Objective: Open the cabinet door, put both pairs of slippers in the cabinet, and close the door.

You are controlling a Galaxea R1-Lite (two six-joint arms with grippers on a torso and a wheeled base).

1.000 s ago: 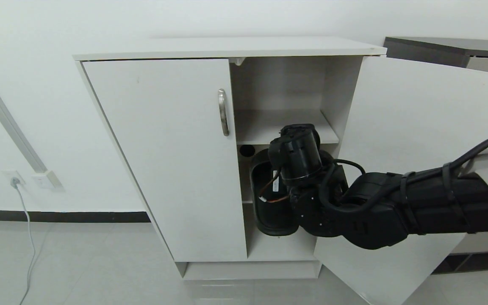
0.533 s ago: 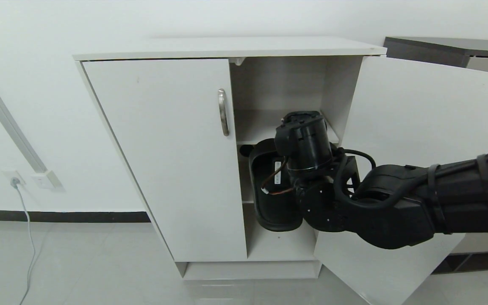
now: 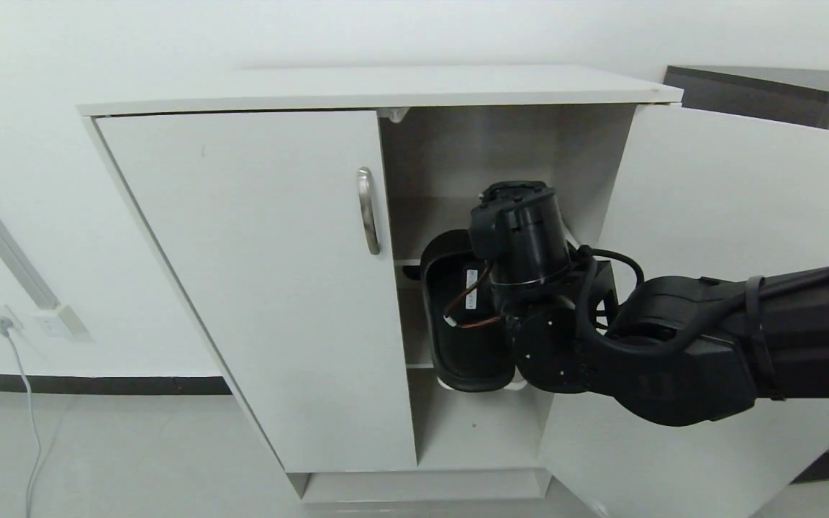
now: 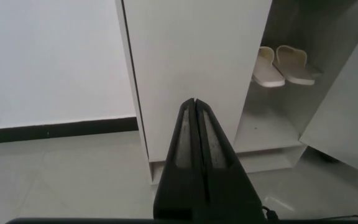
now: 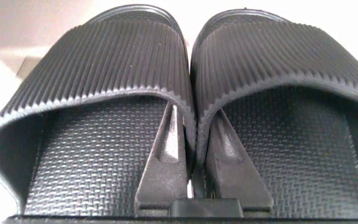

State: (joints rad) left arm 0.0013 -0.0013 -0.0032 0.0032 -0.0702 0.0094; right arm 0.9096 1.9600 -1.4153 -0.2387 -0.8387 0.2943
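Observation:
The white cabinet (image 3: 386, 80) has its left door (image 3: 256, 288) shut and its right door (image 3: 731, 208) swung open. My right arm reaches into the open half, where my right gripper (image 5: 195, 123) is shut on the pair of black slippers (image 3: 458, 338), pinching their two inner walls (image 5: 191, 81) together. The black slippers hang upright at the level of the middle shelf. A white pair of slippers (image 4: 283, 65) lies side by side on a lower shelf inside. My left gripper (image 4: 195, 103) is shut with nothing in it, low before the shut door.
A metal handle (image 3: 365, 210) runs down the shut door's edge. A wall socket with a cable (image 3: 4, 327) is at the far left. Grey furniture (image 3: 767, 86) stands behind the open door. Bare tiled floor (image 4: 73, 174) lies before the cabinet.
My right arm has lifted the black slippers a little higher. The whole head view has shifted, so the camera moved.

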